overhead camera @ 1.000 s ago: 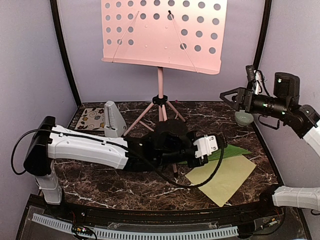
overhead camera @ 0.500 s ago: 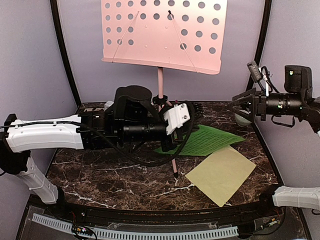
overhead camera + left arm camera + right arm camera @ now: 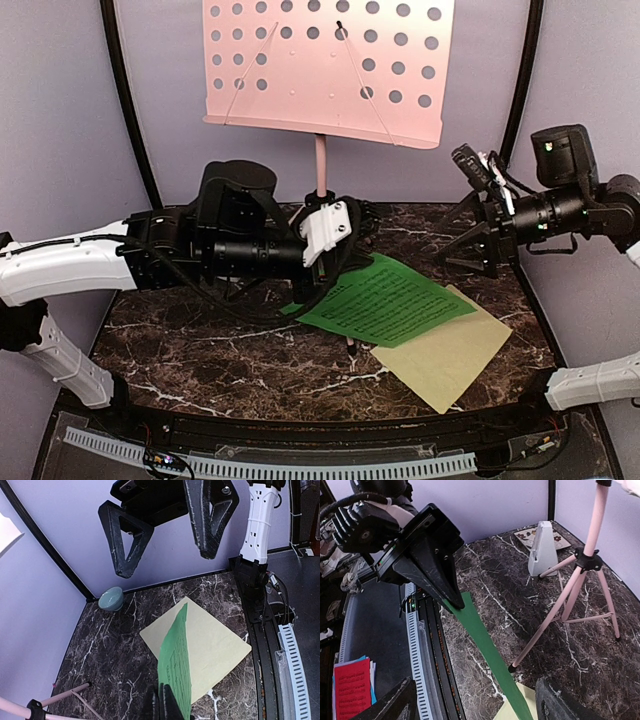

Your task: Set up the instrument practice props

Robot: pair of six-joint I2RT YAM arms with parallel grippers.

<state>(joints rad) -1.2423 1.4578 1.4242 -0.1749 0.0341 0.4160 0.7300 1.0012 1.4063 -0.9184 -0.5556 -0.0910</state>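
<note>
The pink music stand [image 3: 330, 65] stands at the back, its tripod [image 3: 585, 562] on the marble. My left gripper [image 3: 308, 272] is shut on the left corner of the green page [image 3: 385, 300] and holds that end raised. In the left wrist view the page [image 3: 175, 665] hangs edge-on from my shut jaws over the pale-yellow page [image 3: 210, 640], which lies flat [image 3: 445, 350]. My right gripper [image 3: 460, 205] is wide open and empty, just right of the green page [image 3: 485, 650]. The grey-white metronome [image 3: 542, 550] stands at the back left, hidden by my left arm in the top view.
A pale-green bowl [image 3: 111, 599] sits in the back right corner. A flower-patterned card [image 3: 540, 536] lies behind the metronome. A stand leg foot [image 3: 512, 668] rests close to the green page. Purple walls close in the table on three sides.
My left gripper has pulled back and up with the green page, lifting its left end off the table. My right gripper has swung in towards the centre and closed slightly.
</note>
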